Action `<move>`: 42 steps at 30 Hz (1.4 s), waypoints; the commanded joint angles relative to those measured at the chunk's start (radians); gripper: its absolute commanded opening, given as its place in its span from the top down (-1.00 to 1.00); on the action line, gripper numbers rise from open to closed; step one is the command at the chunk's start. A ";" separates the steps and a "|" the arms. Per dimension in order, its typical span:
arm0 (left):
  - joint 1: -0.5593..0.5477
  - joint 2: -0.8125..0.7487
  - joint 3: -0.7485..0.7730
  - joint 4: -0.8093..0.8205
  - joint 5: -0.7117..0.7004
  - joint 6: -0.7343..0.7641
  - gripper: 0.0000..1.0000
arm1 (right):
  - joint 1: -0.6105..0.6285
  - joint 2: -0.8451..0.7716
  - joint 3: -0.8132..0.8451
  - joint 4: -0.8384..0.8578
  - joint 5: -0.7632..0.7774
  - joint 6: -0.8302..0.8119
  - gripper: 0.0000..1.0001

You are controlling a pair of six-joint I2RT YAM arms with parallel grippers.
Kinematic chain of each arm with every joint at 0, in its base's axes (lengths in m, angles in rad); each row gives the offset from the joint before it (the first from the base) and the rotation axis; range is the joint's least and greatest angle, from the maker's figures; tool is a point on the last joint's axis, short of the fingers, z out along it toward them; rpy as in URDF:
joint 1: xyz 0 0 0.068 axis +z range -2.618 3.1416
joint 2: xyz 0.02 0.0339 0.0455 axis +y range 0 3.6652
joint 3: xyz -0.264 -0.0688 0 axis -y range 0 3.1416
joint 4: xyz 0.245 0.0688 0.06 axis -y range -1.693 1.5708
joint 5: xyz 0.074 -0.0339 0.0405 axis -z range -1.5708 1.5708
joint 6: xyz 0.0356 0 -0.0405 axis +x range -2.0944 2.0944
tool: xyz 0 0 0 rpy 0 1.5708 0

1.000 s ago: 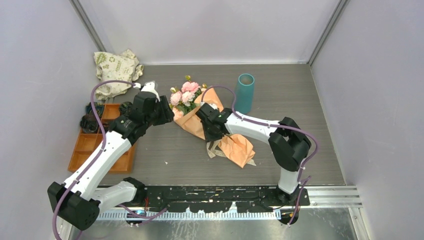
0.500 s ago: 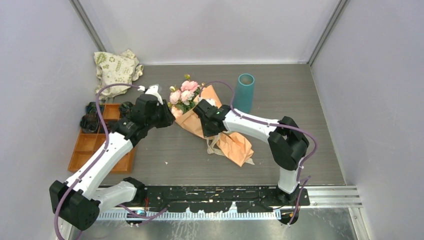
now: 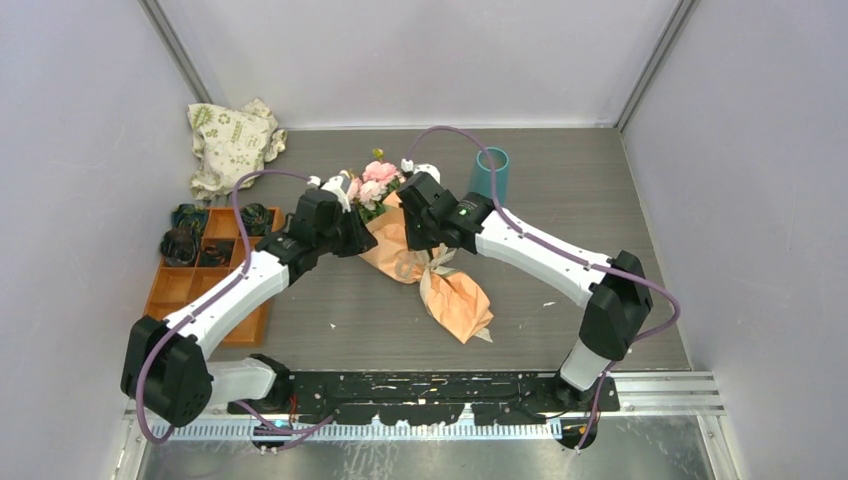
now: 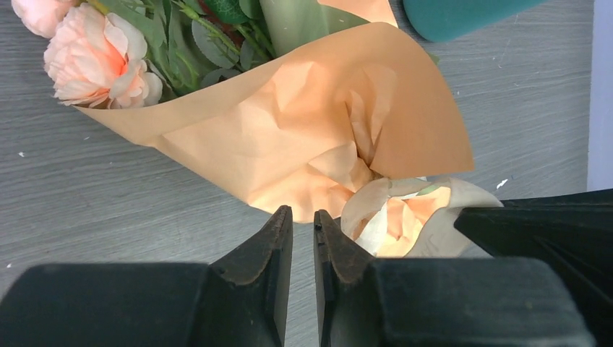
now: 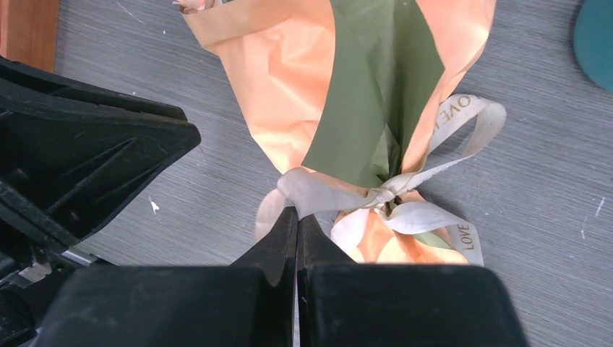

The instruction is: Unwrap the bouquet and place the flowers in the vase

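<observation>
Right gripper (image 5: 297, 217) shut tight at the ribbon (image 5: 325, 195) — left gripper (image 4: 303, 220) nearly closed, empty, beside the bouquet (image 4: 303, 130); a tug may drag everything — knot unloosened.

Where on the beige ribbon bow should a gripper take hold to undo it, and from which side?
Probably a free tail of the ribbon bow, the flat end printed LOVE, not a loop. It lies loose on the table, right of the knot in the right wrist view, so come down from above there and pull away from the knot.
</observation>
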 commanded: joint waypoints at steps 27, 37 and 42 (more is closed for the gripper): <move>-0.004 -0.084 0.091 -0.128 -0.284 0.075 0.63 | 0.014 -0.088 -0.182 -0.050 -0.016 0.004 -0.07; -0.004 -0.138 0.072 -0.175 -0.369 0.058 0.64 | 0.016 0.102 0.213 -0.107 -0.030 -0.137 -0.10; -0.004 -0.196 0.047 -0.195 -0.426 0.067 0.63 | 0.040 0.044 0.049 -0.062 -0.074 -0.078 0.07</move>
